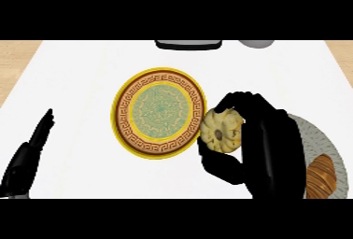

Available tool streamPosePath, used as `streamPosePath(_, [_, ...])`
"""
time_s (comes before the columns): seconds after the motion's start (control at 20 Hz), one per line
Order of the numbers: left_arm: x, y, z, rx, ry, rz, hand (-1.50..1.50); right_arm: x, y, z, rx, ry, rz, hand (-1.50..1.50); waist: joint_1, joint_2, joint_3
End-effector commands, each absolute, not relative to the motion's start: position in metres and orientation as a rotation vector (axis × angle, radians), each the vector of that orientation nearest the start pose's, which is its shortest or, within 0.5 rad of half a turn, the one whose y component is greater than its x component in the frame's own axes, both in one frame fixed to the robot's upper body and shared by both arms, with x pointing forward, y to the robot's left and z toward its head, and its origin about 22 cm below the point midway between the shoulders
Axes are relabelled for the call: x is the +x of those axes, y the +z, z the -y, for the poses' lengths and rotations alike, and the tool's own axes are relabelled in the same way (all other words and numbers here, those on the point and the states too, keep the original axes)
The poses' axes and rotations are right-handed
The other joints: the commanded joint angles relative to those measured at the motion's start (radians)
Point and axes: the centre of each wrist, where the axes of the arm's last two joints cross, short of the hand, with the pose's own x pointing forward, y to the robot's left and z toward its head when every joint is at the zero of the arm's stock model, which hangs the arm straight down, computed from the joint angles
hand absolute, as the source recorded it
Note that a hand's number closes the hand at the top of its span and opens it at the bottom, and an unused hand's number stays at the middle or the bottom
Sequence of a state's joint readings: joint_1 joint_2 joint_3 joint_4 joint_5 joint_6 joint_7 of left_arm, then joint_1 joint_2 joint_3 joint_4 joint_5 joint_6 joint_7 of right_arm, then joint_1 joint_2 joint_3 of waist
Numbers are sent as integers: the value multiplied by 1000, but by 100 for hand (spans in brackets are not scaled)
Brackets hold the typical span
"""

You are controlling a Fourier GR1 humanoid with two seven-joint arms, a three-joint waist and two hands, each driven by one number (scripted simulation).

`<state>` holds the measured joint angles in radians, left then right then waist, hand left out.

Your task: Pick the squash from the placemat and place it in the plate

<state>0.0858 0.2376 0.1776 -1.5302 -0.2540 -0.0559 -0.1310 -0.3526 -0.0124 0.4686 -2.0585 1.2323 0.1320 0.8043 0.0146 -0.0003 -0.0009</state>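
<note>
The right robot hand (pixel 265 149) curls its fingers and thumb round the pale squash (pixel 221 131), held just beside the right rim of the ornate plate (pixel 127 100). The grey placemat (pixel 321 140) (a croissant (pixel 321 177) lies on it) shows behind that arm. The left robot hand (pixel 31 147) rests open, fingers straight, near the white bench's (pixel 76 70) left edge.

Right hand (pixel 265 140): centre-right, fingers and thumb curled round the squash (pixel 222 131) | Left hand (pixel 27 156): near left edge, fingers straight, resting, holding nothing
</note>
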Motion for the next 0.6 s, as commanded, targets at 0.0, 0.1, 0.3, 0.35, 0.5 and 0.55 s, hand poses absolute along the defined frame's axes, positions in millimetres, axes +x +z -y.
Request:
streamPosePath(0.0, [227,26,-331,447,-317,1518,0,248,173,63,-1030,616,1649,150,15,4,1])
streamPosePath(0.1, [222,4,-336,473,-306,1519,0,248,183,45,-994,626,1627,150,5,2,0])
streamPosePath(0.3, [220,3,-323,451,-316,1526,0,299,172,37,-937,593,1559,150,18,6,0])
streamPosePath(0.35, [226,4,-338,453,-320,1542,0,300,174,26,-925,647,1532,150,16,6,0])
streamPosePath(0.5, [225,-3,-322,461,-304,1512,0,320,179,10,-906,696,1479,150,19,6,0])
streamPosePath(0.55, [230,-11,-323,444,-321,1523,0,322,164,3,-899,684,1465,150,25,9,0])
